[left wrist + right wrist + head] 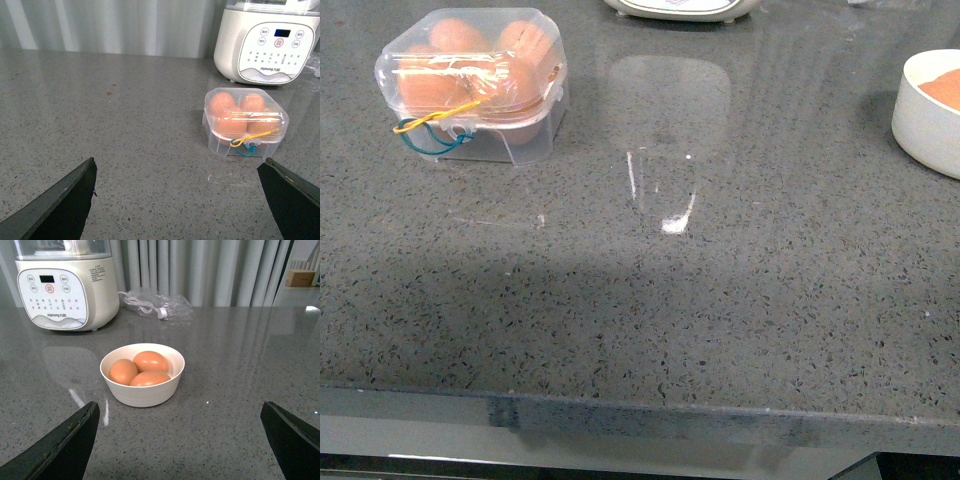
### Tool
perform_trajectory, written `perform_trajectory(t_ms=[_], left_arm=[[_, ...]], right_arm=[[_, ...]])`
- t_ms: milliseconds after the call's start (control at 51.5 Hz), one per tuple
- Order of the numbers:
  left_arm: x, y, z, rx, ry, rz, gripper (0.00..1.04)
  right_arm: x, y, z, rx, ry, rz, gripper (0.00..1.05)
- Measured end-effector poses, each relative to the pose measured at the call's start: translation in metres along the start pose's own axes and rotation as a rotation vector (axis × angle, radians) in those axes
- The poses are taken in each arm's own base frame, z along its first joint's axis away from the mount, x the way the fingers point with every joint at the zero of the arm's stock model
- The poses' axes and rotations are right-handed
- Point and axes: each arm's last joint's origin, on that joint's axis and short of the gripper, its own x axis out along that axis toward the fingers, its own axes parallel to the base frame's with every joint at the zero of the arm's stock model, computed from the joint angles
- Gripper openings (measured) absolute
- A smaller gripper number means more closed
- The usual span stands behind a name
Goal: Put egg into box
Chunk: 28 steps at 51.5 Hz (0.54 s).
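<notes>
Both claws hang spread and empty above the tabletop (720, 320), the left claw (180, 200) facing the shut, seemingly full box (245, 129), the right claw (180, 440) facing three eggs (142, 371) in the bowl (142, 395).

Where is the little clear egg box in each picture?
Front view: the box sits at the upper left of the counter.
Left wrist view: it sits right of the middle, just in front of the white cooker.
Right wrist view: not in it.
Shared landmark: the white cooker, seen in all three.
</notes>
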Motion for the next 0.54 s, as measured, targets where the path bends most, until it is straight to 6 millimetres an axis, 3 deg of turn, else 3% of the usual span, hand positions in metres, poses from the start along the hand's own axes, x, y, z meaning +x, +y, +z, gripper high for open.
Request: perform_trajectory(t_ms=[543], left_arm=[[0.0000,0.0000,0.0000,0.000,0.000,0.000,0.98]], right_arm=[[0.0000,0.0000,0.0000,0.000,0.000,0.000,0.98]])
